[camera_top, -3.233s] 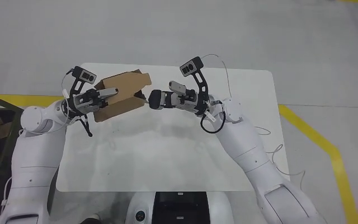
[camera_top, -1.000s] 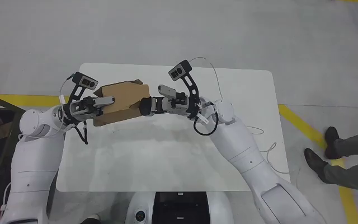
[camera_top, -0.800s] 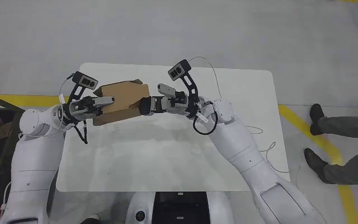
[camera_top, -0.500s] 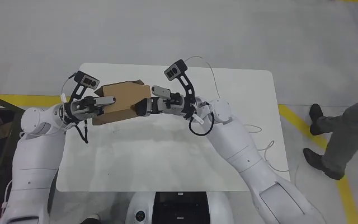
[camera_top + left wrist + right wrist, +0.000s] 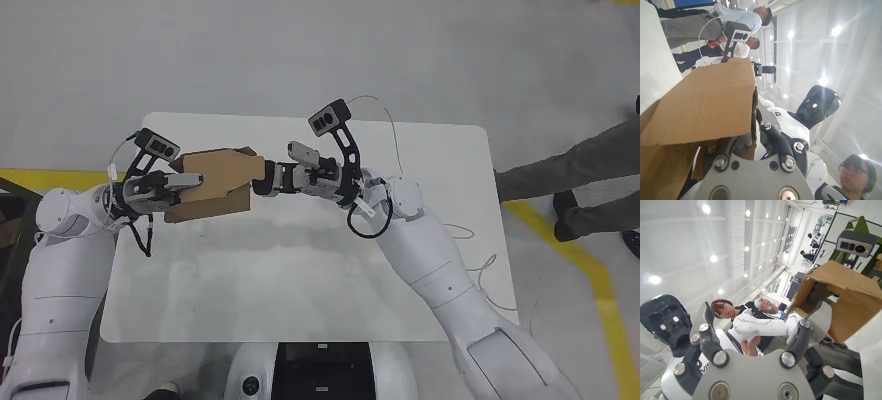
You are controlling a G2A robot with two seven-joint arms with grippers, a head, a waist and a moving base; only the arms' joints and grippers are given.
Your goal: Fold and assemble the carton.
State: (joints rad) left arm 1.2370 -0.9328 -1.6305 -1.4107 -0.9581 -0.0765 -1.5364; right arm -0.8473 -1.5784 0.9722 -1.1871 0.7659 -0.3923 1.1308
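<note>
The carton (image 5: 212,183) is matt brown cardboard with rough edges; the table (image 5: 300,280) looks smooth and white.

Right pincer (image 5: 262,181) pressed against carton (image 5: 214,183) end, then drew back slightly.

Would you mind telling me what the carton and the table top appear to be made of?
The carton looks like brown corrugated cardboard, matte, with rough cut edges and fold creases. The table has a smooth white top with a soft sheen, perhaps laminate or coated board; I cannot tell which.
</note>
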